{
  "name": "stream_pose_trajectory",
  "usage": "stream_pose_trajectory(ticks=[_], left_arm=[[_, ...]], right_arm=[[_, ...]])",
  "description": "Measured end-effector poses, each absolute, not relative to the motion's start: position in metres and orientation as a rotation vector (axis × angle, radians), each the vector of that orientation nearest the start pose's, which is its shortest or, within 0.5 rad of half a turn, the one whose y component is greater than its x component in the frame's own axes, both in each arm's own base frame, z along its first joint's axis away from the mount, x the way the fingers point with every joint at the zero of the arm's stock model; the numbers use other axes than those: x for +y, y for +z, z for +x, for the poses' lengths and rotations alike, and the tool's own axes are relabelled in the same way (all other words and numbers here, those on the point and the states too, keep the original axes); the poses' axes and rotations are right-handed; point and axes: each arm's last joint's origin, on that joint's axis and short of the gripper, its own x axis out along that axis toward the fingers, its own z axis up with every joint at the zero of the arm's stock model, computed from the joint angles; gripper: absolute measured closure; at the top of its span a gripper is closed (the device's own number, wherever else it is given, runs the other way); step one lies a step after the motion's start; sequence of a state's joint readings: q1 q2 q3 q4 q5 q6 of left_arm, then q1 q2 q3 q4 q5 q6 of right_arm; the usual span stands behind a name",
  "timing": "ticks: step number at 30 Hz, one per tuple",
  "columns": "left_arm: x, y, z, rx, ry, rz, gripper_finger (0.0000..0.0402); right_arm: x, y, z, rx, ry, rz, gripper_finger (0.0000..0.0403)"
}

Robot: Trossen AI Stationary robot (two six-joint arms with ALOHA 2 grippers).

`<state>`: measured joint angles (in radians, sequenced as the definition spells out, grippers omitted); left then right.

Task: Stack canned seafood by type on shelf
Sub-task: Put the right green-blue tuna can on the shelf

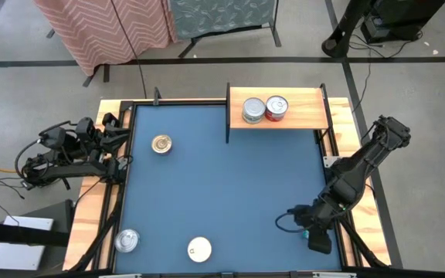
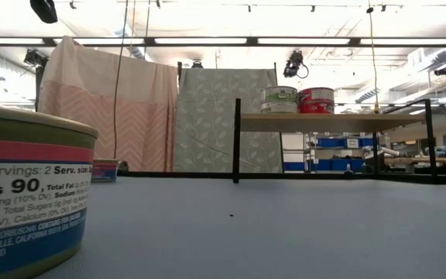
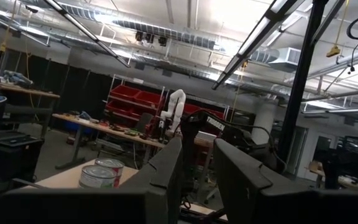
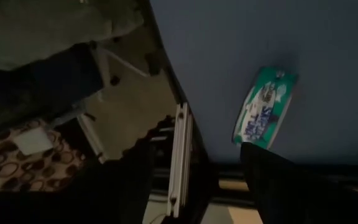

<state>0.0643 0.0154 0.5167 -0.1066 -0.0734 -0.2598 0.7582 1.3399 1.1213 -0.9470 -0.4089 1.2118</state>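
A blue counter [image 1: 222, 185] with wooden side rails fills the high view, with draped fabric panels standing behind it. At the far left, the left end effector [image 1: 122, 139] rests folded over the left rail, away from every tin; the left wrist view shows its fingers [image 3: 166, 171] set a little apart with nothing between them. A silver-lidded tin [image 1: 127, 241] sits near the front left corner, a gold-lidded tin [image 1: 161, 144] farther back, and a white-lidded tin [image 1: 199, 249] at the front edge. On the light-wood shelf [image 1: 307, 108] at the back right, a silver tin [image 1: 253, 110] and a red-sided tin [image 1: 276, 108] stand touching. At the front right, the right end effector [image 1: 304, 228] hangs spread open, empty, just beside a teal-labelled tin [image 4: 263, 107] lying on the counter.
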Motion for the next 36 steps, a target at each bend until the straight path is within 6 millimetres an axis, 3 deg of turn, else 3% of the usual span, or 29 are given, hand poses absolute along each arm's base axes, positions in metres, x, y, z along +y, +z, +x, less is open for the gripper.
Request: stream_pose_trajectory(ticks=[5, 13, 21, 36], left_arm=[[0.004, 0.315, 0.031, -0.41, 0.084, -0.256, 0.0307], [0.004, 0.315, 0.031, -0.41, 0.084, -0.256, 0.0307], [0.004, 0.315, 0.031, -0.41, 0.084, -0.256, 0.0307], [0.004, 0.315, 0.031, -0.41, 0.084, -0.256, 0.0307]], right_arm=[[0.179, 0.272, 0.172, 1.612, 0.115, 0.725, 0.0139], [0.186, 0.241, 0.164, 1.659, 0.124, 0.777, 0.0102], [0.189, 0.223, 0.153, 1.656, 0.071, 0.736, 0.0101], [0.188, 0.221, 0.147, 1.693, 0.082, 0.755, 0.0102]])
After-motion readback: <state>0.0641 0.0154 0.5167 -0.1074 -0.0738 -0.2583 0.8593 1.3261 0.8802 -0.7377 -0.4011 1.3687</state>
